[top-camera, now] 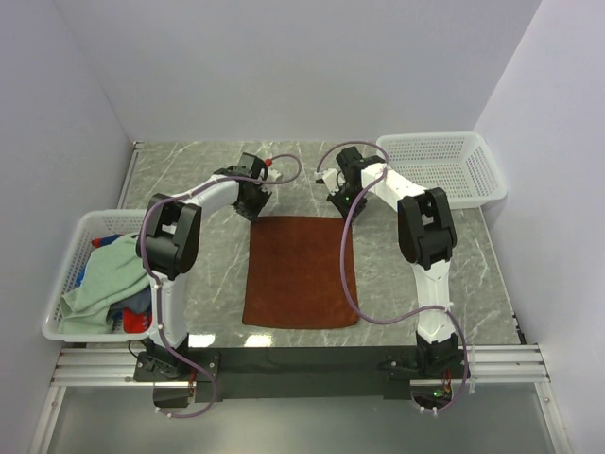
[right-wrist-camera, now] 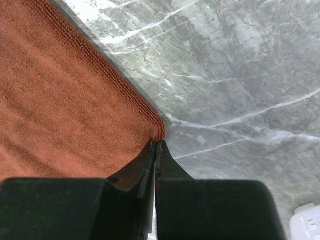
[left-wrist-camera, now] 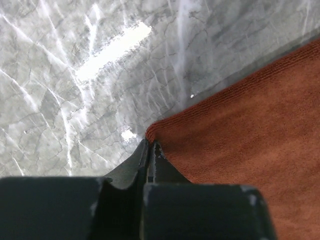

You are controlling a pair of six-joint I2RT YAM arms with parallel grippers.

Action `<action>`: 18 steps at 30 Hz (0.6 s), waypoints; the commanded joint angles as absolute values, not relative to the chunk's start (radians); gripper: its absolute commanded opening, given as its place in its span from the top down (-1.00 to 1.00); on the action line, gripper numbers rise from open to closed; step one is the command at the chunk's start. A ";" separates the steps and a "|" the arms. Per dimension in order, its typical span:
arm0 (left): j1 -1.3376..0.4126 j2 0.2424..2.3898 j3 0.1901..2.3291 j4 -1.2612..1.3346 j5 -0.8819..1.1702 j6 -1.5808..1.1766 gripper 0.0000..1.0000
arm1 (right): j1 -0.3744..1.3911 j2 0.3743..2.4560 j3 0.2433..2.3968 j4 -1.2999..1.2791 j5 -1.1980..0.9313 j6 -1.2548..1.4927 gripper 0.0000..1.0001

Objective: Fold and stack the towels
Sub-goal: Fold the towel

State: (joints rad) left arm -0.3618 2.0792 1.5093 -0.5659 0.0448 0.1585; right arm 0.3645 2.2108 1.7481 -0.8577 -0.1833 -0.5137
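Both far corners of the brown towel [top-camera: 301, 272] are pinched: the left gripper [left-wrist-camera: 150, 146] is squeezed tight on one, the right gripper [right-wrist-camera: 158, 144] on the other. It lies flat mid-table [top-camera: 217, 284]. Holding two corners should keep the fold even.

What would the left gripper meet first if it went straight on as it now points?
Likely the marble table, just past the corner of the rust-brown towel that the left gripper is shut on. It points down at the tabletop, though the gap is hard to judge.
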 commanded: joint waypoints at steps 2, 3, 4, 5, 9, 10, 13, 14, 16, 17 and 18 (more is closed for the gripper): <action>-0.364 2.171 1.468 -0.597 0.020 0.161 0.99 | 0.373 2.191 1.726 -0.876 -0.146 -0.506 1.00; -0.364 2.166 1.470 -0.594 0.014 0.161 0.99 | 0.374 2.186 1.726 -0.867 -0.143 -0.506 1.00; -0.361 2.149 1.471 -0.582 0.008 0.158 0.99 | 0.371 2.181 1.726 -0.852 -0.138 -0.505 1.00; -0.357 2.128 1.473 -0.572 0.003 0.152 0.99 | 0.371 2.169 1.732 -0.842 -0.130 -0.500 1.00; -0.334 2.065 1.476 -0.505 0.003 0.130 0.99 | 0.368 2.140 1.753 -0.793 -0.097 -0.491 1.00; -0.324 2.053 1.479 -0.471 0.003 0.118 0.99 | 0.367 2.131 1.761 -0.767 -0.077 -0.488 1.00; -0.310 2.007 1.471 -0.416 0.011 0.107 0.99 | 0.364 2.115 1.779 -0.718 -0.031 -0.474 1.00; -0.307 1.999 1.470 -0.387 0.014 0.103 0.99 | 0.362 2.111 1.782 -0.706 -0.020 -0.471 1.00; -0.301 1.985 1.473 -0.364 0.018 0.103 0.99 | 0.362 2.094 1.779 -0.654 -0.005 -0.468 1.00; -0.298 1.982 1.471 -0.327 0.012 0.100 0.99 | 0.361 2.088 1.779 -0.634 -0.002 -0.469 1.00; -0.295 1.979 1.467 -0.310 0.006 0.097 0.99 | 0.359 2.085 1.779 -0.617 -0.002 -0.471 1.00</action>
